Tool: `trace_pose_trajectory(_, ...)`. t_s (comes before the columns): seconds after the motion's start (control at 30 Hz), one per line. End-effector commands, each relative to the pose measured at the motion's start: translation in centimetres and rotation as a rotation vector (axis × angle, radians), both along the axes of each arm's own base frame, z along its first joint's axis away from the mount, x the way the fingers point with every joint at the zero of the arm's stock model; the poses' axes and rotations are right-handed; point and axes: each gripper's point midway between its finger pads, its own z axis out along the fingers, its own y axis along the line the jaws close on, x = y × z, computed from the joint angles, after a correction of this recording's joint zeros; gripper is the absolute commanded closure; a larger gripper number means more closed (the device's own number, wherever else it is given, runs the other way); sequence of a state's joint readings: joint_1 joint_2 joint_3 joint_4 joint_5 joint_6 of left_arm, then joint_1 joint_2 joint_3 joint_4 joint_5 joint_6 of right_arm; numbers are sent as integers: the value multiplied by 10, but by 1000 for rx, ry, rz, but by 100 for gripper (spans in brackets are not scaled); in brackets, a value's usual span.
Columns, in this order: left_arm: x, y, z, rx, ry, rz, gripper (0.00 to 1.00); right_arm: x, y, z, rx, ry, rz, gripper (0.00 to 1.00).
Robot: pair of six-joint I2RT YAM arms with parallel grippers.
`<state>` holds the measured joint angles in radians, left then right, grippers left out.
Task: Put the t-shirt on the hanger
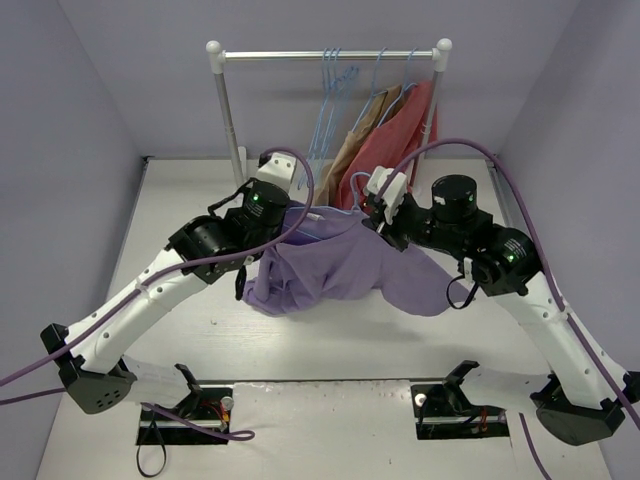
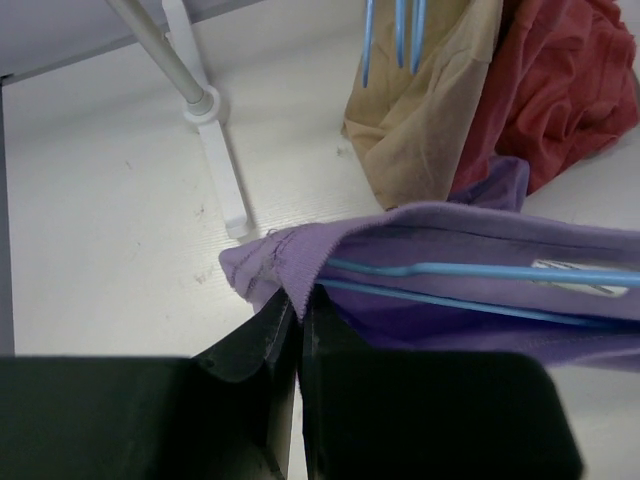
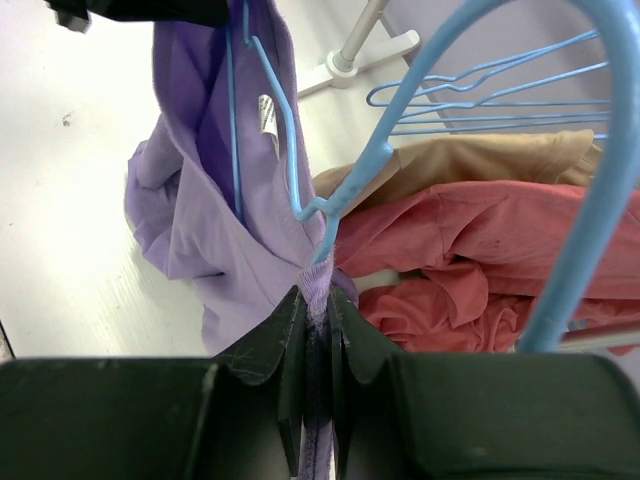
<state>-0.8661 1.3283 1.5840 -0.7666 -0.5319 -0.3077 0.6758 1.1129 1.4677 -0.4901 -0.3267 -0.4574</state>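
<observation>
From above and behind, the top camera looks down across the table [image 1: 330, 345] toward the rack [image 1: 330, 55] at upper centre. Both wrist cameras sit close up; all three share the t-shirt [image 1: 330, 265].

table [image 1: 330, 350]: white | on it: clothes-rack foot [image 2: 222, 170]; lower folds of t-shirt [image 1: 330, 270]

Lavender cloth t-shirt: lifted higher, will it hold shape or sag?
Probably floppy: the lavender cloth t-shirt droops in folds between its two pinched edges. Likely light, since such small pinches hold it. The thin light-blue hanger inside may shift; loose cloth barely restrains it.
</observation>
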Motion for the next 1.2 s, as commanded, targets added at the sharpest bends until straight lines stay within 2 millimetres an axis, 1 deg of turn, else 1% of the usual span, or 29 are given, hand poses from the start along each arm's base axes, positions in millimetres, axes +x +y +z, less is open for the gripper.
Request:
trace_pose_trajectory(0.0,-12,3,47,-153,-74,-1,100,11,14,35,70,-99,21,100)
trace_pose_trajectory(0.1,-15,3,54,-202,-76,1,100,15,18,37,79,-106,26,100)
trace_pose_trajectory(0.17,-16,2,57,-199,-79,-12,100,16,21,41,83,-121,34,100)
trace_pose_trajectory(0.2,-16,6,62,-185,-86,-7,100,16,21,44,84,-127,37,100)
trace_pose_trajectory(0.37,-11,42,81,-111,-137,61,100,7,19,65,117,-172,68,100)
trace_pose_trajectory(0.47,-5,63,80,-81,-123,83,100,1,18,74,138,-184,83,100)
trace_pose_trajectory(0.5,-4,63,78,-75,-115,72,100,-1,18,75,142,-186,84,100)
trace_pose_trajectory(0.67,-7,51,68,-49,-76,-21,100,-4,18,79,151,-190,96,100)
trace_pose_trajectory(0.77,-8,43,72,-53,-77,-79,100,-4,22,75,151,-173,109,100)
trace_pose_trajectory(0.87,-8,40,83,-45,-102,-112,100,-2,25,70,146,-158,113,100)
trace_pose_trajectory(0.97,-11,32,90,-56,-112,-146,100,2,28,65,142,-143,111,100)
trace_pose_trajectory(1.03,-13,26,89,-68,-105,-159,100,4,31,64,143,-141,110,100)
trace_pose_trajectory(1.17,-20,6,78,-129,-62,-153,100,8,35,67,148,-149,108,100)
